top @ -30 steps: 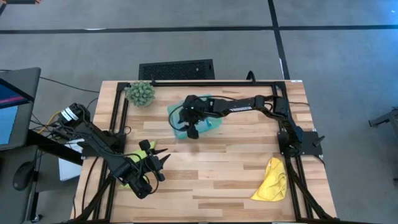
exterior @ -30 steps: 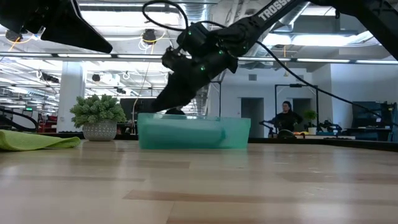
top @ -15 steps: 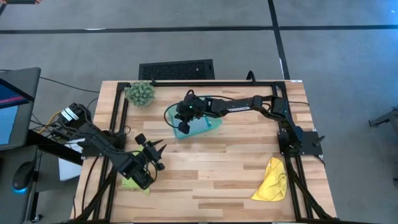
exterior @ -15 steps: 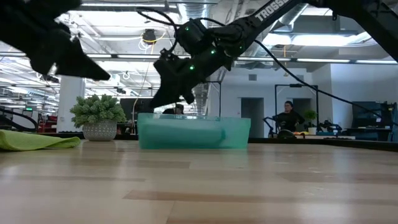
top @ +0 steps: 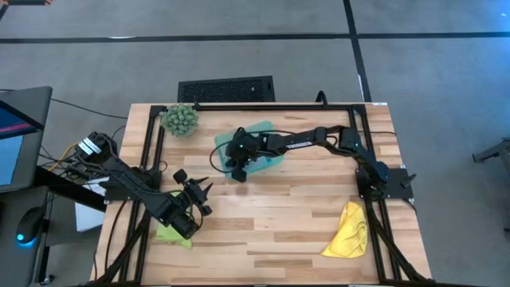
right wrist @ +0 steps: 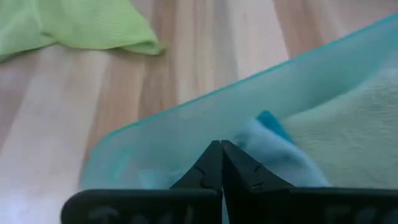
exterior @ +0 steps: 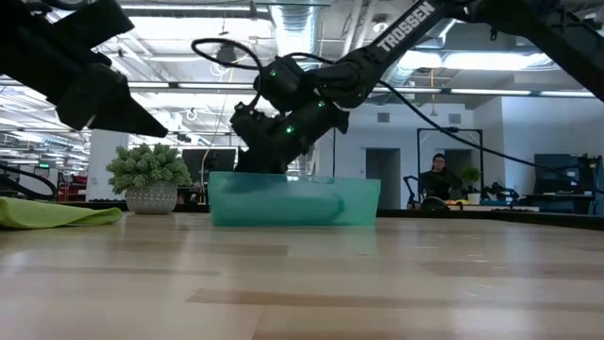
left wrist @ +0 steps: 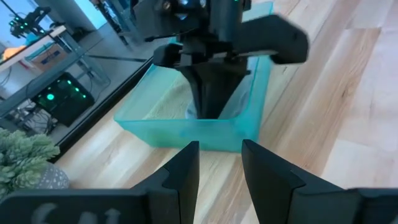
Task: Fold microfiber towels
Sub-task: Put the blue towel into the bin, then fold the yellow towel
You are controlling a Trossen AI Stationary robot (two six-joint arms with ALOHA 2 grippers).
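Observation:
A teal tray (top: 269, 130) on the table's far middle holds a light blue towel (right wrist: 268, 144) and a pale sage towel (right wrist: 351, 121). My right gripper (right wrist: 221, 149) is shut and points down into the tray's near left corner, beside the blue towel. It also shows in the left wrist view (left wrist: 207, 102). A lime green towel (top: 170, 234) lies flat near the left edge, partly under my left arm. My left gripper (left wrist: 221, 168) hovers open and empty above the table, facing the tray. A yellow towel (top: 347, 231) lies crumpled at the near right. My right gripper reaches from above, slanting down into the tray, with its shut fingertips (left wrist: 205, 111) at the edge of the light blue towel. Whether they touch the cloth or hold any of it, I cannot tell, because the tray wall and the fingers hide the spot.
A spiky green plant ball (top: 180, 119) in a pot stands at the far left corner. A black frame (top: 263, 106) runs along the table's far and side edges. Bare wood (top: 279, 215) lies between the tray and the near edge. A person (exterior: 436, 179) stands far behind the table.
My right gripper has come down into the tray's near left corner and shut. My left gripper has drawn a little toward the far edge, uncovering more of the lime green towel.

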